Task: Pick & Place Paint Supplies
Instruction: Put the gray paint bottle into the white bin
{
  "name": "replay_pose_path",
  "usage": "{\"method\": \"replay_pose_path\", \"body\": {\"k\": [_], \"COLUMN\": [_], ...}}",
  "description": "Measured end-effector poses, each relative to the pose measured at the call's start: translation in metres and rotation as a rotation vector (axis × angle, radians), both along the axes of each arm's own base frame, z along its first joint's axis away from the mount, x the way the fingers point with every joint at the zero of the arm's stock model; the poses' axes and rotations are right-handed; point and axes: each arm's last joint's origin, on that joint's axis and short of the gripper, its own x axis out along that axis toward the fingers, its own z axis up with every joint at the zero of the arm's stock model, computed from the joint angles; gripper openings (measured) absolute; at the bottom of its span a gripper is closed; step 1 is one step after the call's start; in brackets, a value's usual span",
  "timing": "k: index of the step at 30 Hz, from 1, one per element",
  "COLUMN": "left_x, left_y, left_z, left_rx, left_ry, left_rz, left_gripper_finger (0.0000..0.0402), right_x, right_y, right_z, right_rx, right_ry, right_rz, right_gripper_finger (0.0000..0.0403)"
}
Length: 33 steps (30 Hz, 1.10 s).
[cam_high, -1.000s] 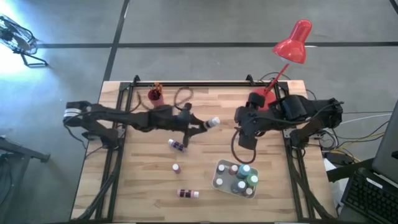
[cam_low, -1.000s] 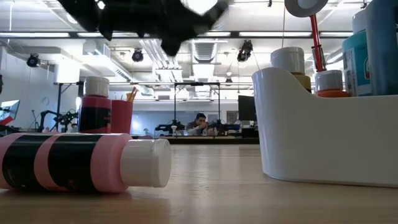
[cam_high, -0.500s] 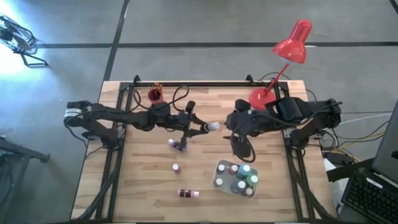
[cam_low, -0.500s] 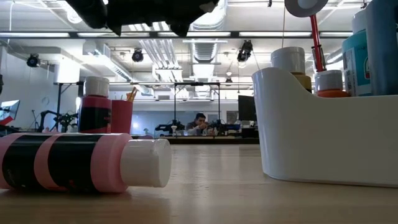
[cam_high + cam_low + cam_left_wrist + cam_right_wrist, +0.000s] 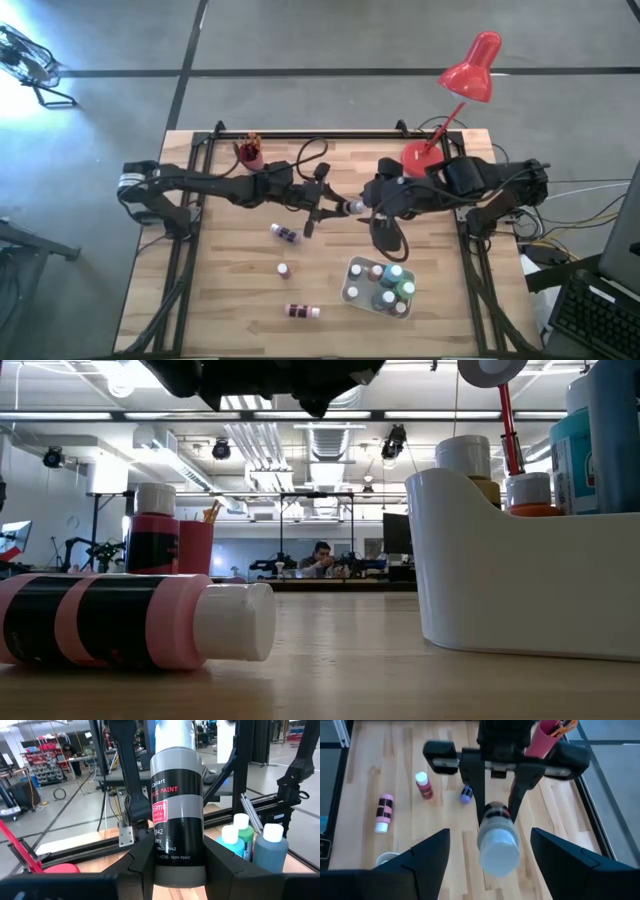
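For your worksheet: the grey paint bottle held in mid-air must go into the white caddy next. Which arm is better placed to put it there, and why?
The right. Its open right gripper already faces the grey paint bottle's cap, and the white caddy lies on its side. The left gripper, shut on the bottle, would have to reach farther across.

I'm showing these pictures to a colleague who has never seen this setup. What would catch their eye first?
Most striking is the handover in mid-air over the middle of the table: the left gripper holds a grey paint bottle out toward the right gripper, whose jaws stand open on either side of its white cap. Next comes the red desk lamp at the far right corner, then the white caddy of bottles near the front right.
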Motion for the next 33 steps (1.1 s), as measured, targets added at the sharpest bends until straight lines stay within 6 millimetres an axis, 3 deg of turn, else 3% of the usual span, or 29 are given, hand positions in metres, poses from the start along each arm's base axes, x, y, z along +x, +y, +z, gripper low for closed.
{"method": "replay_pose_path", "body": {"k": [8,19,33], "left_x": [-0.001,0.000,0.001], "left_y": [0.000,0.000,-0.001], "left_z": [0.006,0.008,0.015], "left_rx": [0.011,0.011,0.014], "left_ry": [-0.005,-0.018,-0.040], "left_rz": [-0.004,-0.005,-0.027], "left_gripper_finger": [0.0121,0.0120,0.0120], "right_x": [-0.002,-0.001,-0.001], "right_y": [-0.001,0.000,-0.002], "right_z": [-0.003,-0.004,-0.003], "right_rx": [-0.004,-0.008,-0.042], "right_ry": [0.032,0.037,0.018], "right_rz": [-0.007,-0.004,-0.034], "right_gripper_finger": [0.0275,0.0225,0.0191]}}
